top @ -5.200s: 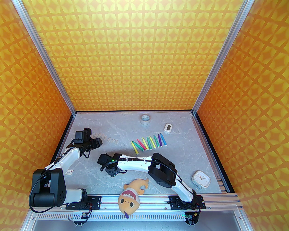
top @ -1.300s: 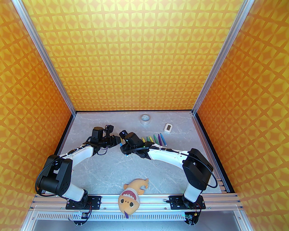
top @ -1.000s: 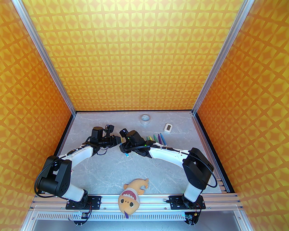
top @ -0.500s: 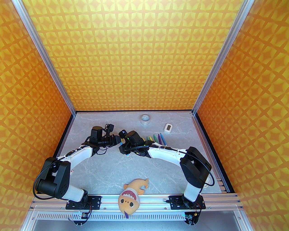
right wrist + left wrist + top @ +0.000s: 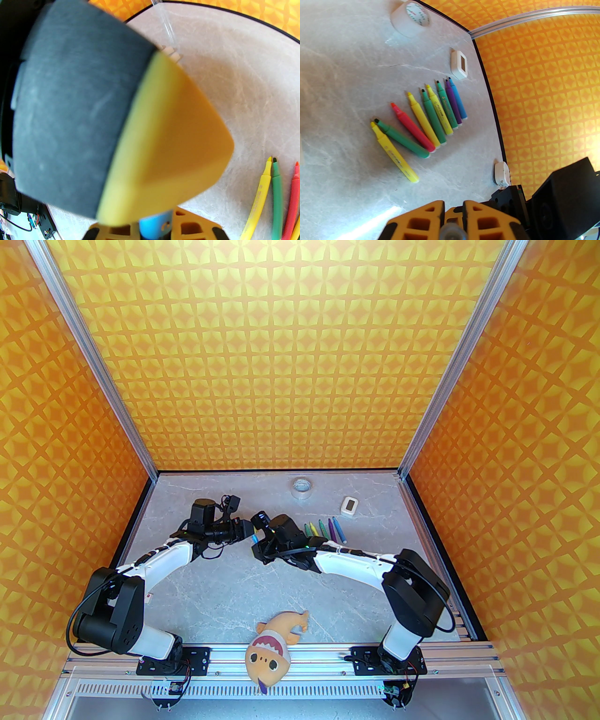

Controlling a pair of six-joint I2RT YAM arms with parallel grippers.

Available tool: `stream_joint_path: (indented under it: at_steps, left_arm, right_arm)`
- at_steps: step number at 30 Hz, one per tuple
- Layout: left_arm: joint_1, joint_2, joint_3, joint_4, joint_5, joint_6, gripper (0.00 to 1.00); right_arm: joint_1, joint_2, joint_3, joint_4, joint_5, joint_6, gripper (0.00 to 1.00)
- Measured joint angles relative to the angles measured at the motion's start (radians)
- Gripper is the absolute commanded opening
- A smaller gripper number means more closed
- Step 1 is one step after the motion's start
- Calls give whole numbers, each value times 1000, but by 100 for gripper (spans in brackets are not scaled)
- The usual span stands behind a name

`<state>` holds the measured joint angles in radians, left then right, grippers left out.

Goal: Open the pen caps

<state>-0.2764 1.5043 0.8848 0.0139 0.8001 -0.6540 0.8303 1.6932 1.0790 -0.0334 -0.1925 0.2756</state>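
Shifted a little rightward since half a second ago, both wrists sit close together, and the blue tip that poked out below the right gripper (image 5: 260, 547) is gone from the top view. Tip to tip with it is the left gripper (image 5: 246, 530), with a sliver of blue marker (image 5: 254, 538) showing between them. From the left wrist, the orange fingers (image 5: 433, 207) pinch a greyish translucent cap (image 5: 452, 232), cut off by the lower edge. From the right wrist, a blurred left finger blocks much of the scene; below it the right fingers clamp the blue barrel. Loose caps (image 5: 172, 52) peek out behind on the table (image 5: 246, 82), mostly hidden. Nine uncapped markers (image 5: 421, 118) lie in a row, well apart from the held cap
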Motion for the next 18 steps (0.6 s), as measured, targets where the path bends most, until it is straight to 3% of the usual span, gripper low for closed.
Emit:
stream_joint_path:
  at_steps: [7,12,18]
  left_arm:
    - [0,0,2,-18,8,-4,0]
    - [71,0,40,2,-77,-5,0]
    - [121,-11,41,-8,-103,-4,0]
  right_arm:
    - [0,-29,-58,51,-2,-3,0]
    - [0,-61,-149,-25,-10,-19,0]
    - [0,-101,-206,-40,-15,-35,0]
